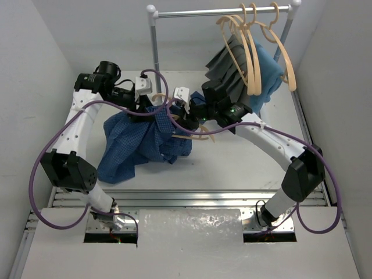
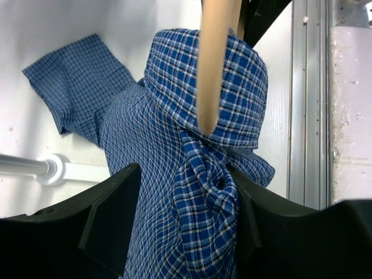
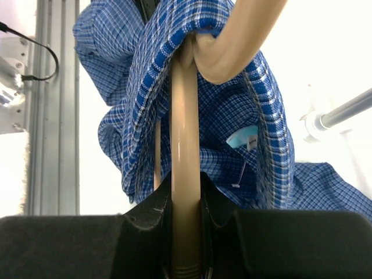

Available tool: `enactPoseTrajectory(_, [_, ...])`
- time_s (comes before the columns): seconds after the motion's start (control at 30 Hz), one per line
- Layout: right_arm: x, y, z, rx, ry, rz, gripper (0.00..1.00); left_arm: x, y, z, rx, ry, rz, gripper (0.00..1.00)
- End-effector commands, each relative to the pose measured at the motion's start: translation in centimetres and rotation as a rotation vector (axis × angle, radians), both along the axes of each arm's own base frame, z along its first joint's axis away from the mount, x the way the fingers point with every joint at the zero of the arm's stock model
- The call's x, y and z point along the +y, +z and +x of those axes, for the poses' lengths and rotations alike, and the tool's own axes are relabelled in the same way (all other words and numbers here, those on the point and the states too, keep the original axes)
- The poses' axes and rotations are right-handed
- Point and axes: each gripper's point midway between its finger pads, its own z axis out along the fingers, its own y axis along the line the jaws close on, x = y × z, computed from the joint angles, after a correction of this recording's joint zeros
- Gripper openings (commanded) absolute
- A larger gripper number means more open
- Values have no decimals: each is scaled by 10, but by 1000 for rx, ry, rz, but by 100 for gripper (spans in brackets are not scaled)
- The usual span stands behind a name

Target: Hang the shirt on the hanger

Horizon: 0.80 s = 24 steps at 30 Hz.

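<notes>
The blue checked shirt (image 1: 136, 145) hangs bunched in mid-table, its top lifted between the two grippers. My right gripper (image 1: 187, 110) is shut on a shoulder arm of the tan wooden hanger (image 3: 185, 116). The hanger's curved arm sits inside the shirt's collar (image 3: 232, 116), near a pale label. My left gripper (image 2: 186, 174) stands with jaws apart around a twisted fold of the shirt (image 2: 203, 203). The fold lies against the right finger, with a gap at the left one. The hanger's end (image 2: 215, 58) is in front of the collar above the fold.
A clothes rack (image 1: 215, 11) stands at the back with three more tan hangers (image 1: 256, 52). A dark grey cloth (image 1: 229, 64) and a teal cloth (image 1: 268, 75) hang there. The rack's pole (image 1: 155, 52) is just behind the grippers.
</notes>
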Motion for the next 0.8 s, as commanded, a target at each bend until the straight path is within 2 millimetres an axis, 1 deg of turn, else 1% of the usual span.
enactPoseTrajectory(0.0, [5, 22, -4, -112, 51, 57, 0, 9, 26, 4, -103, 48, 25, 55])
enactPoseTrajectory(0.03, [5, 19, -6, -108, 60, 59, 0, 11, 30, 5, -107, 64, 23, 56])
enactPoseTrajectory(0.07, [6, 21, -8, -108, 71, 68, 0, 13, 35, 7, -125, 72, 22, 57])
enactPoseTrajectory(0.13, [6, 14, -13, -71, 78, 71, 0, 17, 47, 7, -157, 87, 27, 59])
enactPoseTrajectory(0.23, [5, 12, -14, -47, 60, 80, 0, 18, 54, 2, -171, 78, 41, 62])
enactPoseTrajectory(0.3, [1, 10, -9, -47, 34, 83, 0, 19, 59, -5, -203, 73, 48, 64])
enactPoseTrajectory(0.33, [-1, 11, -4, -51, 11, 90, 0, 19, 55, -7, -204, 65, 54, 66])
enactPoseTrajectory(0.37, [-4, 7, -3, -47, -1, 86, 0, 22, 47, -11, -187, 72, 64, 68])
enactPoseTrajectory(0.4, [-5, 6, -2, -49, -8, 85, 0, 24, 40, -11, -169, 90, 75, 71])
enactPoseTrajectory(0.43, [-7, 8, -2, -64, -11, 86, 0, 26, 38, -1, -199, 117, 85, 72])
enactPoseTrajectory(0.47, [-7, 8, -2, -71, -13, 88, 0, 35, 33, 3, -197, 170, 116, 72])
enactPoseTrajectory(0.5, [-8, 11, -2, -75, -15, 93, 0, 38, 22, 8, -204, 179, 131, 72])
enactPoseTrajectory(0.53, [-8, 18, -4, -78, -18, 102, 0, 41, 21, 9, -226, 194, 151, 72])
enactPoseTrajectory(0.57, [-8, 20, -5, -67, -20, 107, 0, 40, 21, 10, -235, 191, 143, 71])
enactPoseTrajectory(0.63, [-9, 21, -8, -54, -10, 99, 0, 31, 31, 6, -249, 162, 101, 71])
enactPoseTrajectory(0.7, [-8, 24, -9, -55, 6, 98, 0, 14, 40, -2, -229, 123, 38, 71])
enactPoseTrajectory(0.77, [-6, 23, -11, -50, 18, 106, 0, 9, 35, -7, -207, 109, 36, 71])
